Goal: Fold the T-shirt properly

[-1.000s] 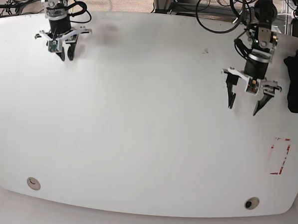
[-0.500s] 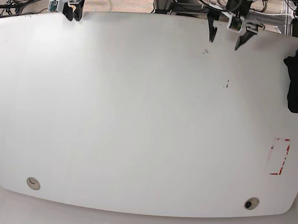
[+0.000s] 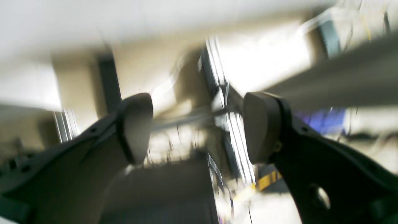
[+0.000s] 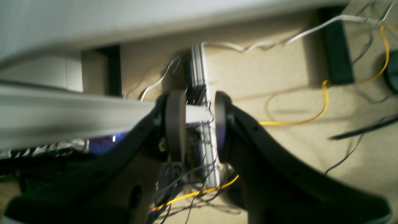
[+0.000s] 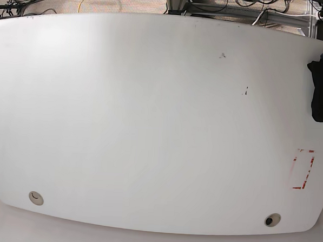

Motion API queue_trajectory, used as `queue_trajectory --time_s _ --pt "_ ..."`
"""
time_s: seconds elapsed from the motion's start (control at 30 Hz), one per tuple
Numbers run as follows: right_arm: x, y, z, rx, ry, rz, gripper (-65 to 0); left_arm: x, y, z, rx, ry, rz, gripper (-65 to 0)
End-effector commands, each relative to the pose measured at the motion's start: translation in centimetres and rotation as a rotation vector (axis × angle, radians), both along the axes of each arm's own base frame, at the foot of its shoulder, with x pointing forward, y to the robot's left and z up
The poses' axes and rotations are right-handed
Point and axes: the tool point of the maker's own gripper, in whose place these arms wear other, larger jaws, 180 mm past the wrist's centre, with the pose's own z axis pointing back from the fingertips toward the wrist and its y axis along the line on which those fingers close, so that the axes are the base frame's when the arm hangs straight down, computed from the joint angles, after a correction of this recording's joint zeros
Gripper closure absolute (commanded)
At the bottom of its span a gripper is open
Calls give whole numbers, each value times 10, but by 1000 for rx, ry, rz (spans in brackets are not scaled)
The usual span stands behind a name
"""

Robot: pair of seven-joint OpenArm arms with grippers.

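My left gripper (image 3: 199, 127) shows in its own wrist view with the two pads set wide apart and nothing between them; behind the pads there is only streaked blur of floor and frame. My right gripper (image 4: 195, 126) has its pads drawn close, a narrow gap left, and nothing is caught in that gap; a pale rail (image 4: 77, 121) runs behind the pad on the left of the frame, and a yellow cable (image 4: 323, 102) loops across the tan floor at the right. Neither gripper appears in the base view, so both arms are off the table (image 5: 150, 126).

The T-shirt (image 5: 322, 89) lies at the right edge of the base view, upper right, a dark shape partly cut off by the frame, with a scrap of colour at its top. How much of it hangs past the table edge I cannot tell.

I judge that the folding is done: the cloth is set aside at the right edge and both arms have withdrawn. I have nothing left to reach for; my arms draw back and leave the cloth where it lies.

Counted: two grippers, one T-shirt, one table, one red-outlined rectangle (image 5: 303, 169) at lower right, two round ports (image 5: 36, 198) near the bottom edge.
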Motion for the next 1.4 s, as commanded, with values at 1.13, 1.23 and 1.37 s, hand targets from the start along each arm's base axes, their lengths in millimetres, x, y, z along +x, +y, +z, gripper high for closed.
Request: queue_trajectory --time_s 1.13,1.23,1.37 --pt "-31 29 -193 15 513 133 -159 -45 45 -224 56 657 125 -414" --pt "-28 32 -197 17 528 126 -159 -35 44 -227 57 696 130 -414" --pt "-22 28 -202 -20 550 139 -160 -15 46 -229 65 721 134 -414"
